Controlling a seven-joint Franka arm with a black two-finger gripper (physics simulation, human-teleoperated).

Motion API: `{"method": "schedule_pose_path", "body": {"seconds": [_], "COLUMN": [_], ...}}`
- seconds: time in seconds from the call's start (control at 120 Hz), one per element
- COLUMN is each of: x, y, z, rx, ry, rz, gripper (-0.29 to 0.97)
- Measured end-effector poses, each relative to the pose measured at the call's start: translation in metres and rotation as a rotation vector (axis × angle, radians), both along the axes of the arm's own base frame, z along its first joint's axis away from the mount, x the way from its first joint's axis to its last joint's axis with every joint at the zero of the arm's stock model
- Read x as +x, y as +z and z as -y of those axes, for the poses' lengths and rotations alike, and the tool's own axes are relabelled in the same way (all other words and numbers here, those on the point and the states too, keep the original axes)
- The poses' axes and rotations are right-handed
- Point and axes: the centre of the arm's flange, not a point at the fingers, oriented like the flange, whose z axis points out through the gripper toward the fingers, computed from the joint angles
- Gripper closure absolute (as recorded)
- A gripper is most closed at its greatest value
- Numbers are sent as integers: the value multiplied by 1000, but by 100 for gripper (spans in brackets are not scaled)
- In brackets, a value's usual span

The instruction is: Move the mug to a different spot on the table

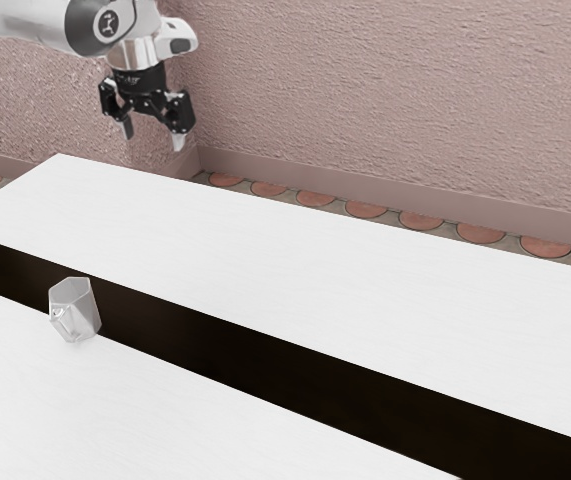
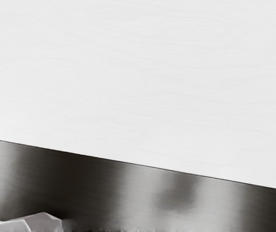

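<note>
At the exterior view's left, a small grey mug (image 1: pixel 73 308) stands on the near part of the white table (image 1: pixel 365 280), right at the edge of a dark strip (image 1: pixel 265 350) that runs across the table top. A little further right and high above, the black gripper (image 1: pixel 152 128) hangs in the air in front of the pink wall (image 1: pixel 415 90), well apart from the mug. Its two fingers (image 1: pixel 179 118) are spread and nothing is between them. In the wrist view, a corner of the mug (image 2: pixel 29 222) shows beside the dark strip (image 2: pixel 128 193), and the white table top (image 2: pixel 138 72) lies beyond the strip.
</note>
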Motion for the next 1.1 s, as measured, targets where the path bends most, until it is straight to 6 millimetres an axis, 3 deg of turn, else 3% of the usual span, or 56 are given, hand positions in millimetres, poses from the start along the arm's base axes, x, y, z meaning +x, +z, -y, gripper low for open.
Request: {"method": "schedule_pose_path", "body": {"seconds": [0.1,0.2,0.267,0.367,0.467,0.55,0.608,0.658,0.742,0.967,1.1], "x": [0,-6,-30,-63,-96,-138,-165,-177,-182,-165,-161], "y": [-13,-54,-88,-130,-145,-159,-173,-181,-196,-264,-290], "z": [-5,-17,-43,-66,-76,-78,-92,-104,-117,-154,-171], "rx": [-1,3,7,-3,-17,-47,-77,-96,-113,-107,-95], "ry": [17,47,100,155,195,223,263,295,329,401,424], "rz": [-23,-108,-190,-291,-325,-325,-313,-295,-265,-230,-209], "gripper": [0,0,0,0,0,0,0,0,0,0,9]}}
